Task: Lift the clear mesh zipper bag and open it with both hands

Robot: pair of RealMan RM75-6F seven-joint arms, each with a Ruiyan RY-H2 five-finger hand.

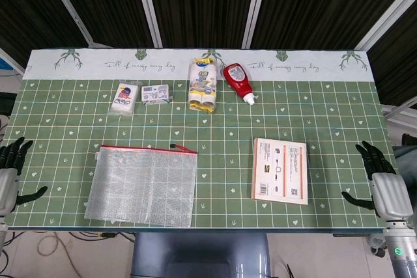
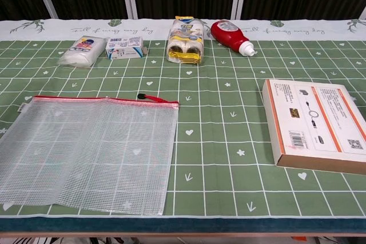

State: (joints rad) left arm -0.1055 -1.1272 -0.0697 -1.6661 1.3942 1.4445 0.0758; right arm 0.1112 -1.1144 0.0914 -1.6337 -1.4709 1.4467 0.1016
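Observation:
The clear mesh zipper bag (image 1: 143,185) (image 2: 86,151) lies flat on the green tablecloth at the front left, its red zipper along the far edge with the pull (image 2: 142,96) at the right end. My left hand (image 1: 9,168) hangs beside the table's left edge, fingers spread, holding nothing. At the right edge my right hand (image 1: 384,182) is likewise apart from everything, fingers spread. Neither hand shows in the chest view.
A flat white and orange box (image 1: 281,170) (image 2: 315,125) lies front right. Along the back lie a red bottle (image 1: 239,82), a yellow wrapped pack (image 1: 203,84), a small blue-white box (image 1: 156,93) and a white packet (image 1: 124,98).

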